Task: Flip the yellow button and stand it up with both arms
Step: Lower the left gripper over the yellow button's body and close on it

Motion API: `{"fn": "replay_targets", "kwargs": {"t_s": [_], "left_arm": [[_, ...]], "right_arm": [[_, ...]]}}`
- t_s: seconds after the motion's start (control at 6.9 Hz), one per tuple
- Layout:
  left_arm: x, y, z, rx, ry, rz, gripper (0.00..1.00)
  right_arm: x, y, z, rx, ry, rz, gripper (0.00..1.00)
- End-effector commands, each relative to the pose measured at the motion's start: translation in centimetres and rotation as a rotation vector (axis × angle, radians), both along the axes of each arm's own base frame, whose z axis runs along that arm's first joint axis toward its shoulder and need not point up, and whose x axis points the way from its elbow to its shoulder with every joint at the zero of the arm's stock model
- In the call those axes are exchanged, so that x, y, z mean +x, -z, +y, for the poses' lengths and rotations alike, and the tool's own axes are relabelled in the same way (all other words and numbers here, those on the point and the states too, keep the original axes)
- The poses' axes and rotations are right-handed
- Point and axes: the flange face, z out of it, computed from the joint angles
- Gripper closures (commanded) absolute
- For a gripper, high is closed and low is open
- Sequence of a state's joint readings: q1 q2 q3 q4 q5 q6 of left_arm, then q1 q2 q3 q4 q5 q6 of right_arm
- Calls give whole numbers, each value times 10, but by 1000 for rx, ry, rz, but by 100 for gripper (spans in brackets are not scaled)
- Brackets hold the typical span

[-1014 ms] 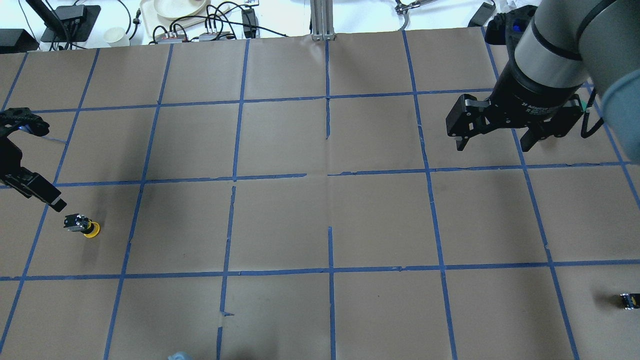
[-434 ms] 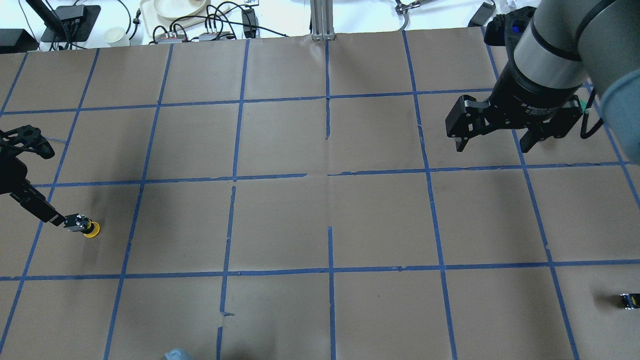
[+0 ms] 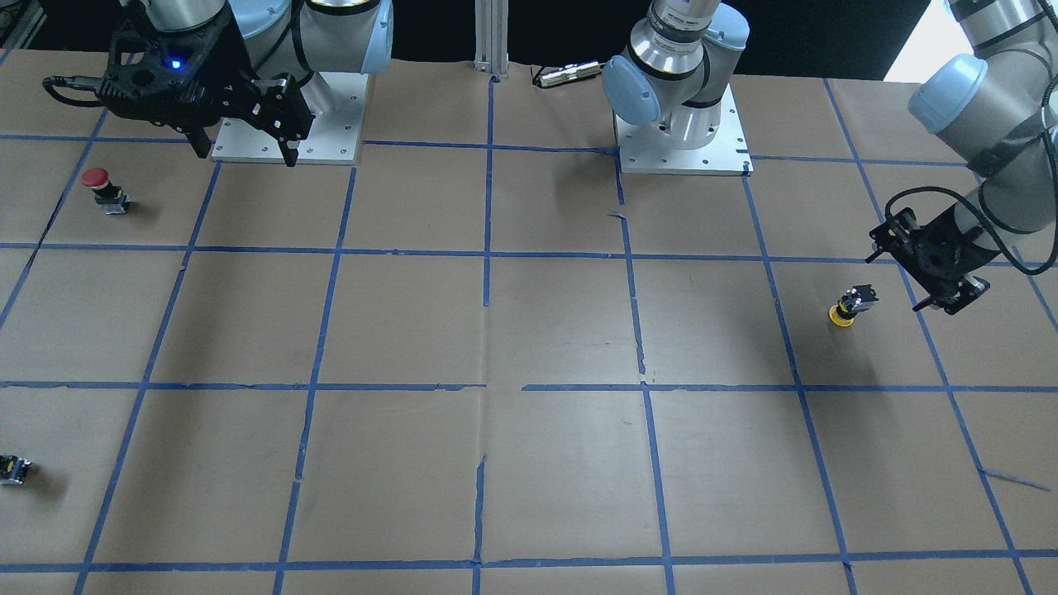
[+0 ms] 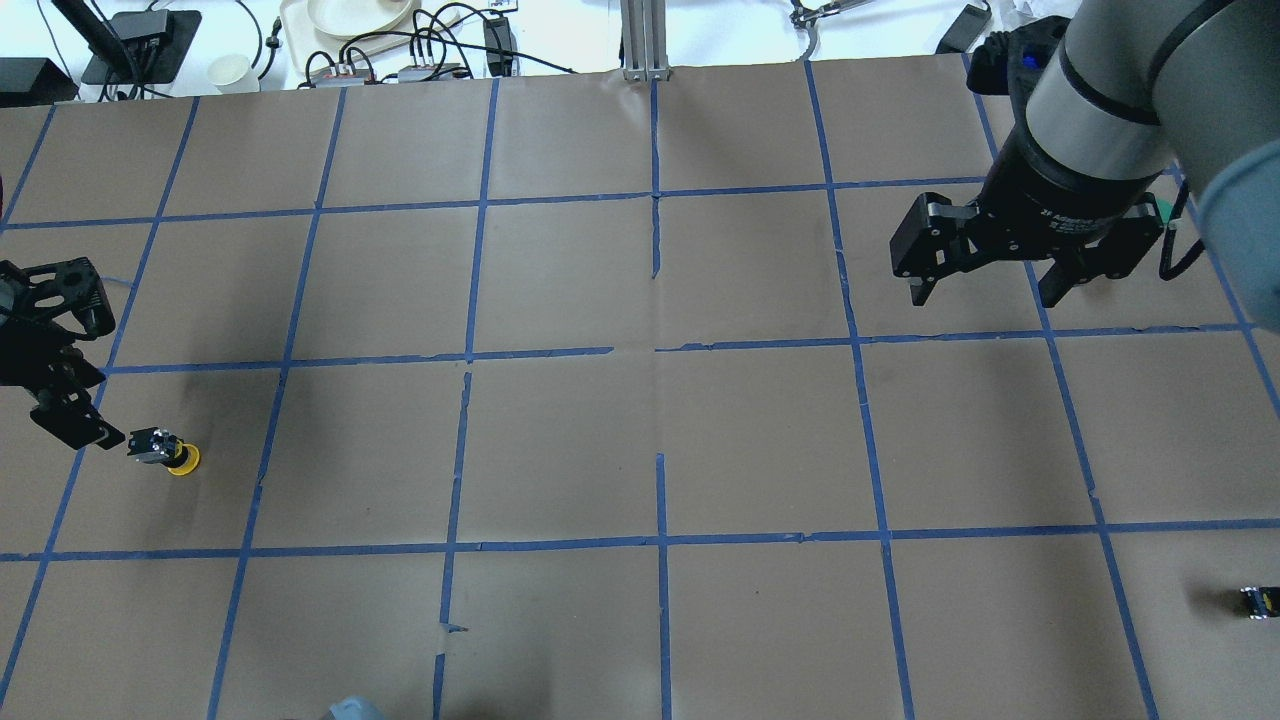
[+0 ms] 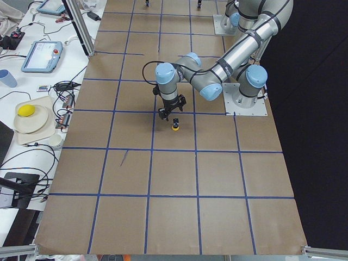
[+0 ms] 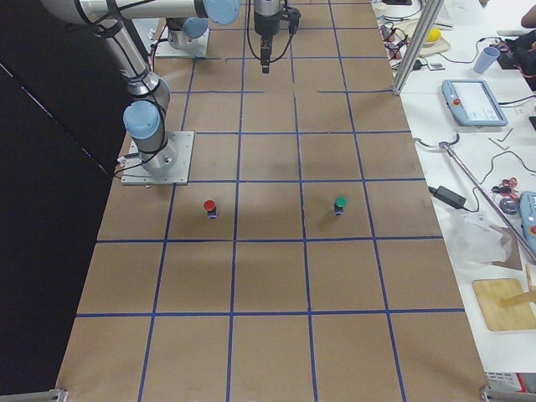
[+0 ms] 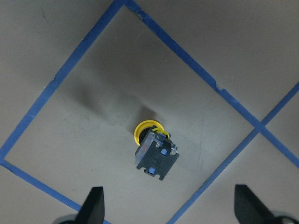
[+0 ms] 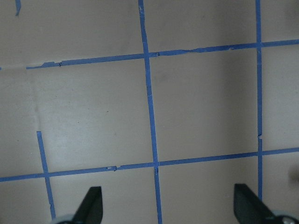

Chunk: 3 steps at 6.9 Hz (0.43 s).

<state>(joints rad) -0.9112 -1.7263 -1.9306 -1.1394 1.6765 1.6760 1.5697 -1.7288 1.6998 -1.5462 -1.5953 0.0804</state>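
Yellow button (image 4: 166,452) sits on the table (image 4: 760,440), in a taped square at the far end on the robot's left. Its cap is against the paper and its black body is uppermost, leaning off vertical (the wrist view shows the rear of the body facing the camera, with only a crescent of yellow beyond it). The left gripper (image 7: 171,206) is spread wide and holds nothing. In its own camera the button lies ahead of the two fingertips and roughly between their lines. From overhead, one finger (image 4: 88,428) is just beside the body, and contact cannot be confirmed. The right gripper (image 4: 984,292) is also spread, empty, and well apart from the button, above the opposite half of the table. The step in hand appears to be the approach for the first grasp by the left arm; no lift has begun. The next move likely calls for advancing until both fingers straddle the black body, not the cap, then closing squarely on its flat sides. The right arm must then come across to receive the part, so it can be turned over and set down with the cap up. A red button (image 3: 98,181) near the right arm is not the target.
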Motion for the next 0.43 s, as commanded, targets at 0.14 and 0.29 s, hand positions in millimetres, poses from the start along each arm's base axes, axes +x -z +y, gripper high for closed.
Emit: {"fn": "replay_targets", "kwargs": {"t_s": [0.14, 0.29], "left_arm": [[-3, 23, 3, 19, 248, 48, 3], [-5, 31, 10, 29, 285, 63, 3]], "right_arm": [[0, 0, -1, -5, 0, 0, 0], [0, 0, -1, -8, 0, 2, 0]]}}
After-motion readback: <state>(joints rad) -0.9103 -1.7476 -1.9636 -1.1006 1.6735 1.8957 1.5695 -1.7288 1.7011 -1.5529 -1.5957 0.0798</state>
